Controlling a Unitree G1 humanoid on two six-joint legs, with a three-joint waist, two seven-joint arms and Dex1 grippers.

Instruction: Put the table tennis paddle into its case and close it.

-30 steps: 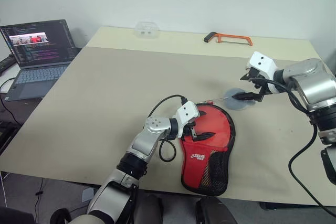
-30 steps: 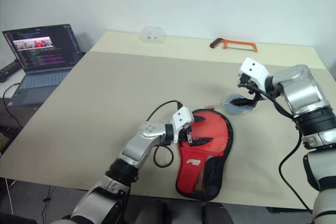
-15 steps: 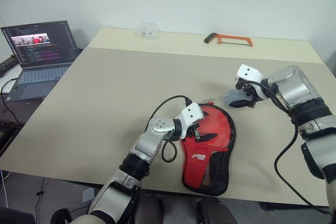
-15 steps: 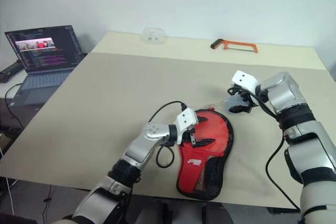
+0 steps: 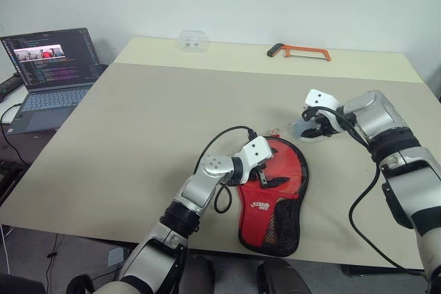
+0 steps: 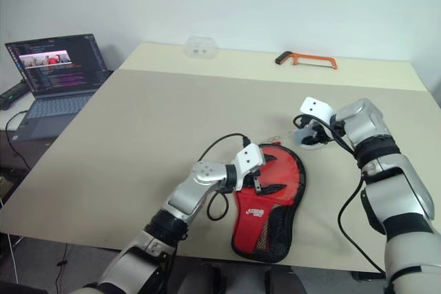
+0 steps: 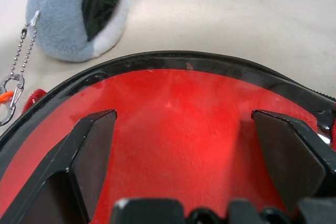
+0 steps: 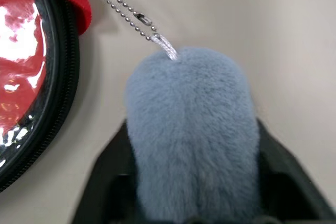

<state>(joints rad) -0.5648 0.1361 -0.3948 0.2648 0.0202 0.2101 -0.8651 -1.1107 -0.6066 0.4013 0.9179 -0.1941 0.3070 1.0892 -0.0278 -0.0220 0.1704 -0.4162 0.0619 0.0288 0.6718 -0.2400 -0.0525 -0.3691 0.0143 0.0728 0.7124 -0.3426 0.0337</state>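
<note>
The case [image 5: 272, 201] lies flat near the table's front edge, red with a black mesh pocket and white lettering. My left gripper [image 5: 269, 175] hovers open over its round red part, the fingers [image 7: 92, 150] spread wide above the glossy red surface inside the black zip rim. A ball chain [image 8: 126, 11] runs from the case's zip to a grey pom-pom [image 8: 191, 129] on the table just past the case. My right gripper [image 5: 308, 131] is shut on that pom-pom, one finger on each side. The paddle is hidden.
An orange hacksaw [image 5: 300, 51] and a small clear plastic box [image 5: 192, 39] lie at the table's far edge. An open laptop [image 5: 48, 67] stands off the table's left side. The table's front edge runs just below the case.
My right gripper came down and towards the case onto the grey pom-pom, and its fingers closed around it. The left gripper stayed open over the case.
</note>
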